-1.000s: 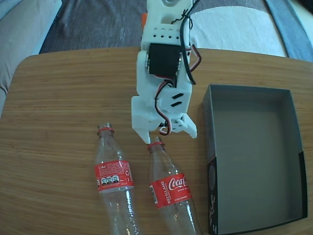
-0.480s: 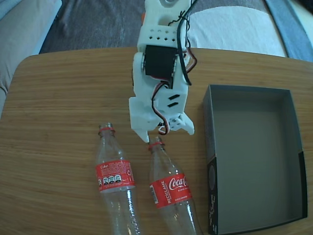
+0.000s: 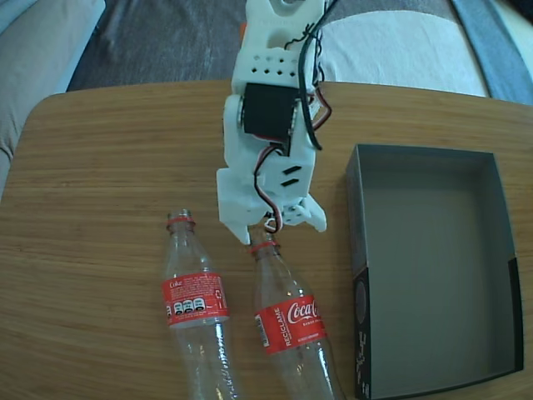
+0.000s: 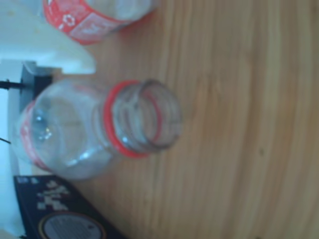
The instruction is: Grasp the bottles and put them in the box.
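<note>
Two clear bottles with red labels lie side by side on the wooden table, necks pointing away from the camera: the left bottle (image 3: pixel 193 304) and the right bottle (image 3: pixel 287 321). My white gripper (image 3: pixel 279 232) hangs open right over the right bottle's neck, one fingertip on each side of its red ring. In the wrist view that bottle's uncapped mouth (image 4: pixel 142 117) fills the centre, a white finger (image 4: pixel 50 50) shows beside it, and the other bottle's label (image 4: pixel 84 17) is at the top. The dark box (image 3: pixel 433 250) with a grey inside stands to the right, with nothing in it.
The table's rounded far edge (image 3: pixel 125 90) meets grey and white cushions behind it. Bare wood lies left of the bottles. A corner of the box (image 4: pixel 65 224) shows at the wrist view's bottom left.
The gripper has shifted slightly left and settled closer around the right bottle's neck. Bottles and box have stayed put.
</note>
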Motion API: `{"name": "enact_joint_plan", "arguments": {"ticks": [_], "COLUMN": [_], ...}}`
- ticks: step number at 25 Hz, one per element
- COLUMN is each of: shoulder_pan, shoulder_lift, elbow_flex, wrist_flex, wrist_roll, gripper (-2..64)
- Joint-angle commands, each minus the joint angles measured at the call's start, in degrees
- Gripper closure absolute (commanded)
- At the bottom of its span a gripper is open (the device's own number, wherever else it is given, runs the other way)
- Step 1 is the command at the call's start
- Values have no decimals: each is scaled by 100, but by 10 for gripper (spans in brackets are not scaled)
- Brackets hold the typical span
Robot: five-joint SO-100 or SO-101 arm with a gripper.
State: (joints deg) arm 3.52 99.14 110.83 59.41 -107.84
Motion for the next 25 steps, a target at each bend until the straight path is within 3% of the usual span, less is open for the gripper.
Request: {"name": "enact_joint_plan", "arguments": {"ticks": [1,14,19,25], "shoulder_pan": [62,325,325,264], "shoulder_lift": [44,-633,-668,-1116], "elbow_flex": [26,-193,-97,-325], "wrist_flex": [-237,-378,-905,-1099], "wrist_roll": [-26,-26,-26,-26], "gripper": [118,118,118,118]}}
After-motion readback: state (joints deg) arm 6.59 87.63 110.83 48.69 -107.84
